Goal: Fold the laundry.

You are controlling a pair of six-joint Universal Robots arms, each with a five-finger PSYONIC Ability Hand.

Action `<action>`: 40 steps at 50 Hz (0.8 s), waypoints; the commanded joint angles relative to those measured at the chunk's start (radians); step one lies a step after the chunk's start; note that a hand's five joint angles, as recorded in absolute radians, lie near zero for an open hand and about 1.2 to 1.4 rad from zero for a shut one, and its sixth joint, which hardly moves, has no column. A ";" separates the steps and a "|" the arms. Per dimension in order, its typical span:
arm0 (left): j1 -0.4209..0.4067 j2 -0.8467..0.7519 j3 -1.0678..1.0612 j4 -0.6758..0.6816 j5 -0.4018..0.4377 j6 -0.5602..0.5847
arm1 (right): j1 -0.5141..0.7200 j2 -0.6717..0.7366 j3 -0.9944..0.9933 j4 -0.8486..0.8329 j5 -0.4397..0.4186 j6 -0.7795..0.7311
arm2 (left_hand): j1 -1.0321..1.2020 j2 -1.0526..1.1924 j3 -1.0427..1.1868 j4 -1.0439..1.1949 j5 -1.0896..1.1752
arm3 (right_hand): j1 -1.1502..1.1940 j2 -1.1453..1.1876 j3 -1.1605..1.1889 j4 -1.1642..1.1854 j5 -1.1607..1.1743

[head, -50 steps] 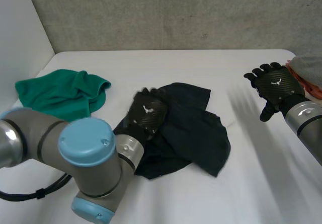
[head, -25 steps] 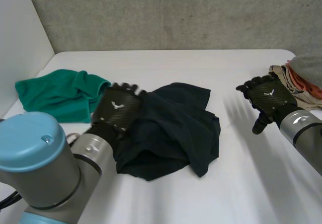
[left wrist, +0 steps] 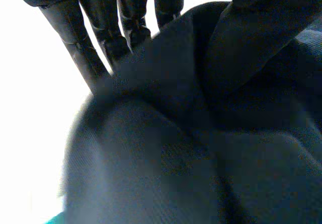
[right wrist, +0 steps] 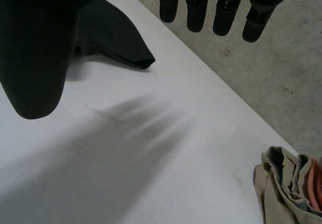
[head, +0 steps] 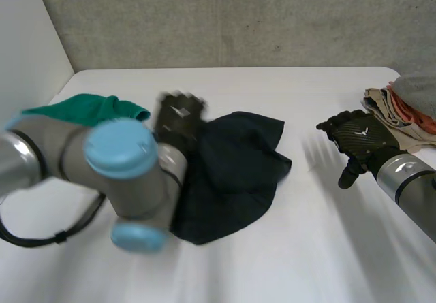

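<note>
dark cloth (head: pixel 235 173) is the laundry in play, lying crumpled in the middle of the white table (head: pixel 306 248), bunched into soft folds with one corner spread toward the right hand's side. the left hand (head: pixel 179 118) is at the cloth's back left edge, the edge nearest the green cloth (head: pixel 82 104), and the left arm (head: pixel 116 173) with its light-blue cap crosses in front of both in the head view, hiding part of each. in the left wrist view the hand's fingers (left wrist: pixel 95 50) are straight and a raised fold of the dark fabric runs up against them, while the thumb (left wrist: pixel 261 38) presses in from the other side, so the fold is pinched between thumb and fingers; the rest of the cloth spreads in folds under the palm. the green cloth lies crumpled near the table's left side, just beside the dark cloth, though the arm hides whether the two touch. the right hand (head: pixel 359 136) hovers over bare table to the right of the dark cloth and well apart from it, holding nothing. in the right wrist view its fingers are straight and spread wide from its thumb, with the white surface below the palm and a corner of the dark cloth beyond the thumb. a stack of folded clothes (head: pixel 402 109) in beige, orange and grey sits at the table's right edge, near the right hand but not touching it. a grey concrete wall (head: pixel 238 17) stands behind the table.
</note>
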 commanded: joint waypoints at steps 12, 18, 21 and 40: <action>0.304 0.113 -0.211 -0.025 -0.051 -0.277 | 0.186 0.005 0.000 -0.001 0.011 0.002 | -0.963 -0.989 -0.978 -0.994 -0.946 | -0.048 -0.036 -0.037 -0.037 -0.041; 0.304 0.278 -0.326 -0.006 -0.025 -0.271 | 0.266 0.008 -0.017 0.005 0.048 0.016 | -0.963 -0.989 -0.978 -0.994 -0.946 | -0.048 -0.036 -0.037 -0.037 -0.041; 0.304 0.345 -0.368 0.024 0.030 -0.257 | 0.292 0.011 -0.018 0.007 0.066 0.027 | -0.949 -0.975 -0.964 -0.980 -0.931 | -0.048 -0.036 -0.037 -0.037 -0.041; 0.306 0.256 -0.368 0.026 0.443 0.167 | 0.413 0.307 -0.316 0.206 0.086 0.495 | -0.916 -0.942 -0.931 -0.947 -0.899 | -0.002 0.009 0.009 0.008 0.004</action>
